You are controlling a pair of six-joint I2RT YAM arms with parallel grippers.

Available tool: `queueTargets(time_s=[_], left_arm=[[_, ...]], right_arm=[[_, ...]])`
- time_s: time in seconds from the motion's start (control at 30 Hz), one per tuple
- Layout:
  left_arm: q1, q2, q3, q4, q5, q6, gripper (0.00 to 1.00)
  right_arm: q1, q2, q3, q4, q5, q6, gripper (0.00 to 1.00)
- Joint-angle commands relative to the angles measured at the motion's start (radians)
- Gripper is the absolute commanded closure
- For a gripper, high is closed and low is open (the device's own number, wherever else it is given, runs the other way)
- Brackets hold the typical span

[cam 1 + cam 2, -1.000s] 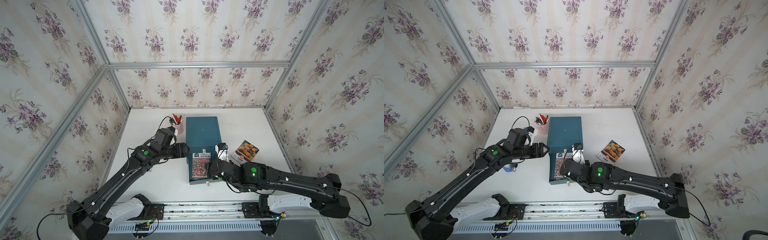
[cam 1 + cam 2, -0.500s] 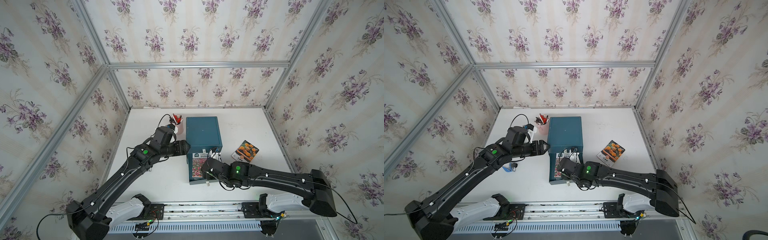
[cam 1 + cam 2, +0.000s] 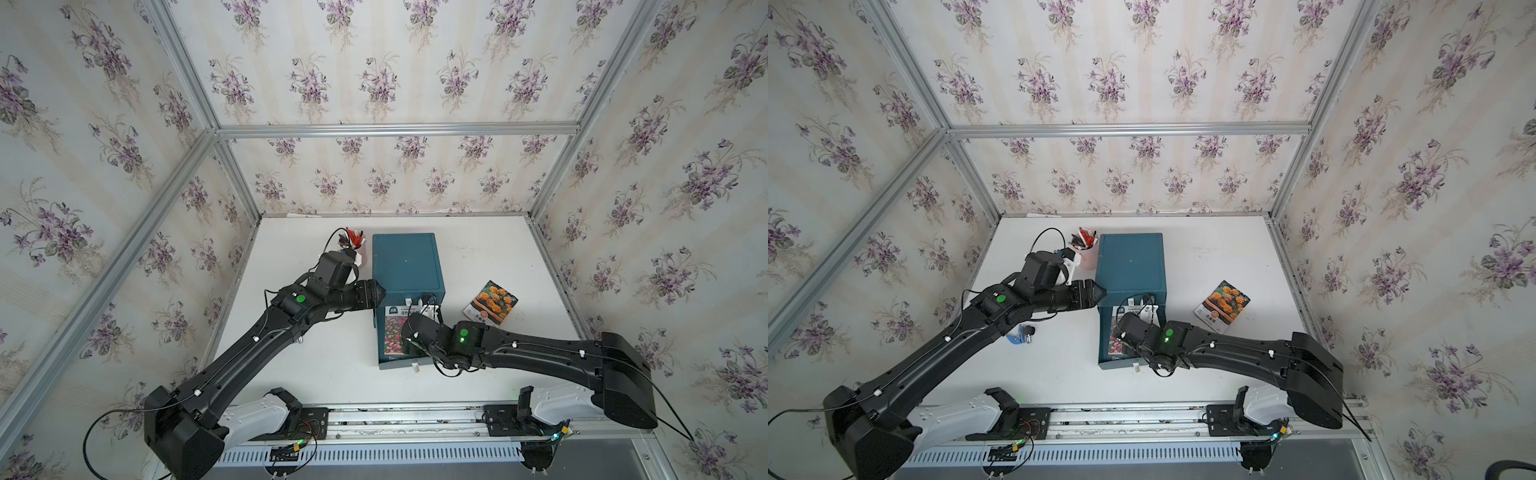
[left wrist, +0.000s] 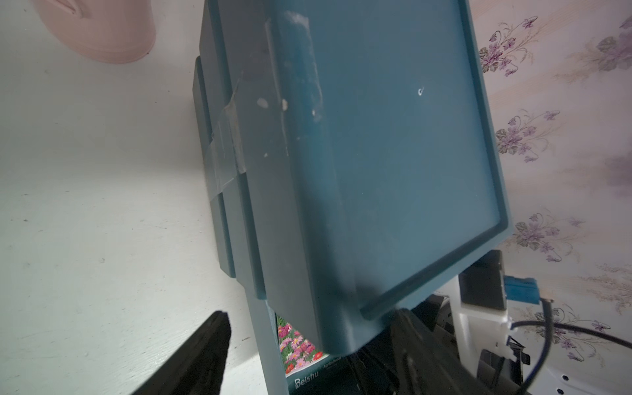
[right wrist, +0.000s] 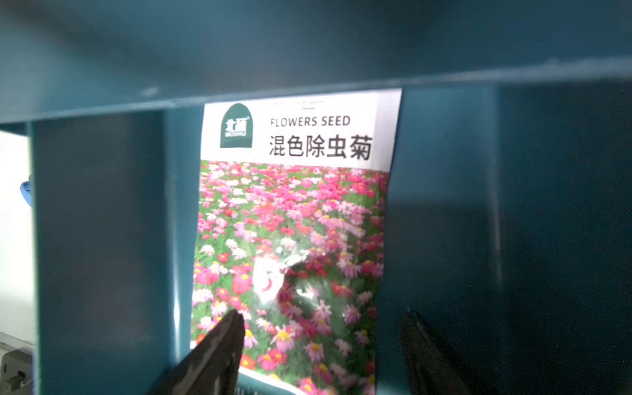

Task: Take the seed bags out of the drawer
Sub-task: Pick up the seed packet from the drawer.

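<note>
Fingers (image 5: 219, 349) of right gripper (image 5: 321, 313) spread over pink-field seed bag (image 5: 290, 222) in drawer (image 3: 395, 364); left gripper (image 4: 309, 314) spread at cabinet (image 4: 376, 136) corner (orange bag (image 3: 490, 301) outside).

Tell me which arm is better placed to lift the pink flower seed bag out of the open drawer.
Right: the right claw hangs open inside the drawer, fingers spread above the pink flower seed bag. The left claw is at the blue cabinet's corner, outside the drawer.

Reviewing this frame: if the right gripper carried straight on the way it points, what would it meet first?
Most likely the pink-flower seed bag lying in the open drawer; the right gripper stands open over it, though its height is hard to judge.
</note>
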Motion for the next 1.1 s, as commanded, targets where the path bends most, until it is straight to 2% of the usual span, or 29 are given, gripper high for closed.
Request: queueTargets(time_s=[0.0, 0.43, 0.63, 0.77, 0.97, 1.03, 1.07], left_arm=[[0.001, 0.001, -0.014, -0.014, -0.038, 0.003, 0.22], [0.001, 0.001, -0.029, -0.003, -0.038, -0.004, 0.23], [0.001, -0.005, -0.042, -0.005, -0.036, -0.002, 0.23], [0.001, -0.007, -0.045, -0.004, -0.034, -0.003, 0.23], [0.001, -0.01, -0.049, -0.005, -0.033, -0.001, 0.24], [0.001, -0.011, -0.051, -0.006, -0.034, -0.001, 0.24], [0.001, -0.013, -0.05, -0.006, -0.036, -0.002, 0.24]], right_arm=[[-0.008, -0.003, -0.015, 0.053, -0.017, 0.012, 0.24], [-0.042, 0.034, -0.041, 0.133, -0.08, 0.021, 0.26], [-0.047, 0.054, -0.034, 0.162, -0.106, 0.022, 0.44], [-0.047, 0.069, -0.021, 0.161, -0.109, 0.024, 0.68], [-0.047, 0.06, -0.016, 0.207, -0.131, 0.001, 0.89], [-0.046, 0.048, -0.012, 0.218, -0.131, -0.007, 1.0], [-0.047, 0.043, -0.007, 0.217, -0.129, -0.009, 1.0]])
